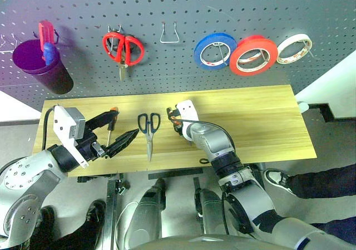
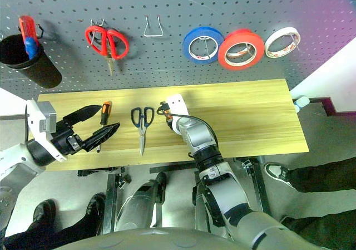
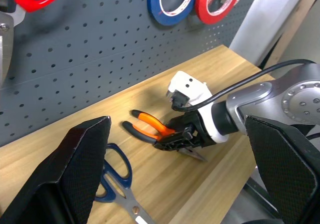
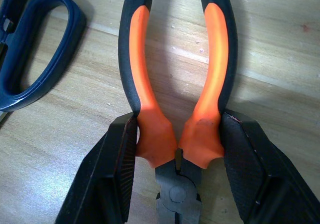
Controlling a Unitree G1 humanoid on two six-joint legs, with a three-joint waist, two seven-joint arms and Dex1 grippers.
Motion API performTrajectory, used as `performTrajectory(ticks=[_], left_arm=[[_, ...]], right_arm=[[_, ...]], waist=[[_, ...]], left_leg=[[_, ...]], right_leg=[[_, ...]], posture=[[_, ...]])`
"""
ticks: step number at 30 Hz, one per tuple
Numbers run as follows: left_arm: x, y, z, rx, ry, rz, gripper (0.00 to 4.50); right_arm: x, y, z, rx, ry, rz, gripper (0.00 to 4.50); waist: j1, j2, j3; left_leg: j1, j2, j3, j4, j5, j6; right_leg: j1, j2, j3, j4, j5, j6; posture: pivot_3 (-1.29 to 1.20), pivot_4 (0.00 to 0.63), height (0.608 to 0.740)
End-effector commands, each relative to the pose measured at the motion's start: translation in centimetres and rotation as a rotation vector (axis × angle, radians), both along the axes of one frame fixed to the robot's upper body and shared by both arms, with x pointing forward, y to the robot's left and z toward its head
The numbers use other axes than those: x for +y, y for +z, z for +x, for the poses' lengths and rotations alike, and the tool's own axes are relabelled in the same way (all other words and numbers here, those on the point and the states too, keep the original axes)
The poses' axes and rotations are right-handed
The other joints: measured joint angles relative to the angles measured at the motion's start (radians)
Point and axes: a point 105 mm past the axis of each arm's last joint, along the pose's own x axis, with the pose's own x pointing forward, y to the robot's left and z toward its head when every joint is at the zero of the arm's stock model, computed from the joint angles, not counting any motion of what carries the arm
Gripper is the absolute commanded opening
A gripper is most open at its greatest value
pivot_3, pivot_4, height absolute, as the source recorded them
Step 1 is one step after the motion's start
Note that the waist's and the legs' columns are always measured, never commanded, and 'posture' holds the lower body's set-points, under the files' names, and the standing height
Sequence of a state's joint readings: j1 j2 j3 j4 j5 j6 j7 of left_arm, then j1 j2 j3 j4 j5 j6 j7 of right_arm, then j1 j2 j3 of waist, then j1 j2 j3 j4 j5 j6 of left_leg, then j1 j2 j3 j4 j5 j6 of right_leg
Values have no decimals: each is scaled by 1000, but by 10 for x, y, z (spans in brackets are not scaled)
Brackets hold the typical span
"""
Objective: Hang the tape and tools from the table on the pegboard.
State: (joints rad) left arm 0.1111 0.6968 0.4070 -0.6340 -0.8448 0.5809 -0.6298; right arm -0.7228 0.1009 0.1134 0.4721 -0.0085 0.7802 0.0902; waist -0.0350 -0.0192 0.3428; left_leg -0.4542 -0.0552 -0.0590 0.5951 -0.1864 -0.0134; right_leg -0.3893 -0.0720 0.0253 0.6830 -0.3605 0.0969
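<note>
The pegboard [image 1: 183, 38] is the largest thing in view, a dark grey perforated panel across the twelve o'clock side of the scene. Below it runs the table [image 1: 261, 122], its pale wooden top stretching from nine to three o'clock.

On the pegboard, the tape [image 1: 253, 54], a bright red ring, already hangs toward two o'clock, overlapping the blue roll [image 1: 214, 50] at its nine o'clock side, with a whitish roll [image 1: 294, 48] just at its three o'clock side. A purple cup [image 1: 42, 66] hangs at ten o'clock, red-handled scissors [image 1: 123, 48] hang at eleven o'clock, and a bare wire hook [image 1: 169, 33] sits at twelve o'clock.

The left gripper [image 1: 115, 130] hovers above the table's nine o'clock end, its two black fingers spread wide and grasping nothing. Under and between those fingers lies the screwdriver [image 1: 112, 123] with its orange-and-black handle, though I cannot tell whether a finger touches it.

The dark-blue-handled scissors [image 1: 149, 127] lie flat on the table near the centre, handles toward twelve o'clock and blades toward six, well apart from either gripper.

The right gripper [image 4: 175, 169] is down at the table just to the three o'clock side of the scissors. Its fingers [image 4: 112, 174] press on both sides of the pliers [image 4: 175, 94], clamped on the orange part of the handles just above the pivot, with the handles spreading away beyond the fingers. The pliers lie at the table's surface; whether they still rest on the wood I cannot tell.
</note>
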Motion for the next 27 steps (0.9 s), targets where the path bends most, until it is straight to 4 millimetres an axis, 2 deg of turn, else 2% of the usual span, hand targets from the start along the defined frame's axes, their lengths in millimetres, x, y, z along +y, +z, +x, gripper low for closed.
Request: performTrajectory(ticks=[1, 6, 16, 27], left_arm=[[-3, 3, -3, -23, -15, 0, 4500], [-4, 3, -1, -26, -16, -3, 4500], [-2, 8, 9, -49, -17, -17, 4500], [-3, 11, 21, -85, -10, -33, 4500]], right_arm=[[-1, 12, 2, -36, -5, 41, 2113], [-11, 27, 5, -72, -18, 83, 2113], [-23, 37, -14, -48, 11, 175, 2112], [-46, 49, -16, -135, -28, 283, 2112]], waist=[[0, 0, 0], [0, 0, 0], [-5, 0, 0], [-7, -2, -1]], left_leg=[[0, 0, 0, 0, 0, 0], [-1, 0, 0, 0, 0, 0], [-4, 0, 0, 1, 1, -1], [-6, 0, 0, 2, 4, -7]], right_leg=[[0, 0, 0, 0, 0, 0], [-1, 0, 0, 0, 0, 0], [-4, 0, -1, 1, 0, 0], [-4, 0, -3, 2, 0, 0]], posture=[[127, 366, 740], [119, 358, 740], [86, 331, 740], [52, 293, 740]])
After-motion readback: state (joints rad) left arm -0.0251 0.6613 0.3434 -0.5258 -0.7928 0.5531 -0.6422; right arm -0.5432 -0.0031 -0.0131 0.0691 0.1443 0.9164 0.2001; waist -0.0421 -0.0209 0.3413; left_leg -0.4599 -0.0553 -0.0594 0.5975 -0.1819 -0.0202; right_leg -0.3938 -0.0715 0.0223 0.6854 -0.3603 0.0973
